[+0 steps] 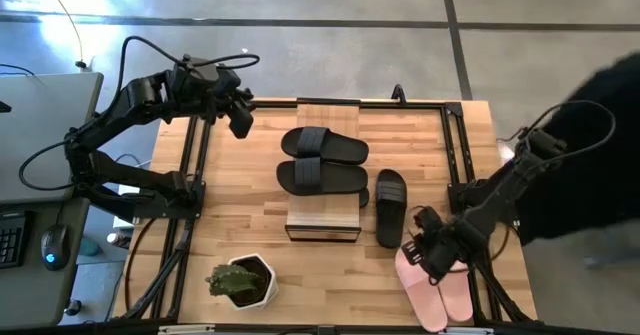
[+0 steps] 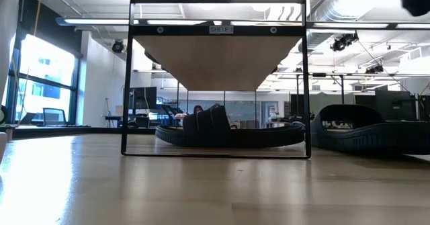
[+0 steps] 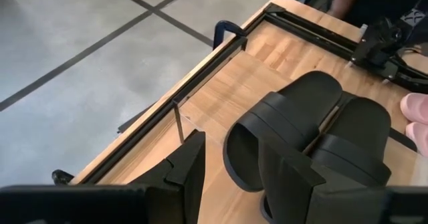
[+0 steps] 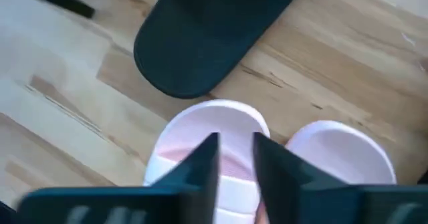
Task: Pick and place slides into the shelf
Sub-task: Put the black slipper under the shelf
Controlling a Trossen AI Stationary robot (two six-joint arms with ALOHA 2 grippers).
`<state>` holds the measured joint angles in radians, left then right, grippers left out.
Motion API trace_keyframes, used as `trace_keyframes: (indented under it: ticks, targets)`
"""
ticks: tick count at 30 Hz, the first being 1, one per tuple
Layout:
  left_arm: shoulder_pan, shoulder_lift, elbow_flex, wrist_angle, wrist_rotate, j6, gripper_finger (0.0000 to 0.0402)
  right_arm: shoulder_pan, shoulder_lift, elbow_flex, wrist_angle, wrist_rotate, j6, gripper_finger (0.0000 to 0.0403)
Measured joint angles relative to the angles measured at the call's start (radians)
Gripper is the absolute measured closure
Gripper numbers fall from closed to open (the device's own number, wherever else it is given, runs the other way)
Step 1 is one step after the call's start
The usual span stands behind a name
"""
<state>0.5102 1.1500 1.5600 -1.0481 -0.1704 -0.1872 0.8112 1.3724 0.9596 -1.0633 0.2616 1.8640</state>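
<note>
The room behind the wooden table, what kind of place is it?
Probably an open lab or workshop: exposed silver ceiling ducts, a bare grey concrete floor, and a black keyboard on a side desk.

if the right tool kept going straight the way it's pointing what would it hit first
Most likely the pink slide right under it: the right tool points down at that slide's strap, fingers astride it. How much gap remains is unclear. The black slide lies beyond, off that line.

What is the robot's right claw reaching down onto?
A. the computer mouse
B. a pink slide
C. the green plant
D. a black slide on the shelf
B: the right gripper sits with its fingers straddling the strap of a pink slide, at the table's corner beside its twin.
</note>
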Motion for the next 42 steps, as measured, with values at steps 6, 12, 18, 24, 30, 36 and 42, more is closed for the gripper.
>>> trace_keyframes:
  ticks: [6,12,18,24,30,36,42]
  targets:
    - [0.000,0.000,0.000,0.000,0.001,0.000,0.0279,0.053,0.000,0.000,-0.075,0.100,0.126,0.0389]
    - [0.000,0.000,0.000,0.000,0.001,-0.001,0.0279,0.053,0.000,-0.001,-0.140,0.108,0.182,0.0365]
    - [0.000,0.000,0.000,0.000,0.001,-0.001,0.0279,0.053,0.000,-0.001,-0.135,0.116,0.182,0.0364]
    - [0.000,0.000,0.000,0.000,0.001,-0.001,0.0279,0.053,0.000,-0.001,-0.139,0.153,0.239,0.0364]
    - [0.000,0.000,0.000,0.000,0.001,-0.001,0.0279,0.053,0.000,-0.001,-0.139,0.219,0.246,0.0364]
    - [0.000,0.000,0.000,0.000,0.001,-0.001,0.0279,0.050,0.001,-0.001,-0.142,0.293,0.242,0.0364]
    - [0.000,0.000,0.000,0.000,0.001,-0.001,0.0279,0.028,0.001,-0.001,-0.145,0.336,0.225,0.0364]
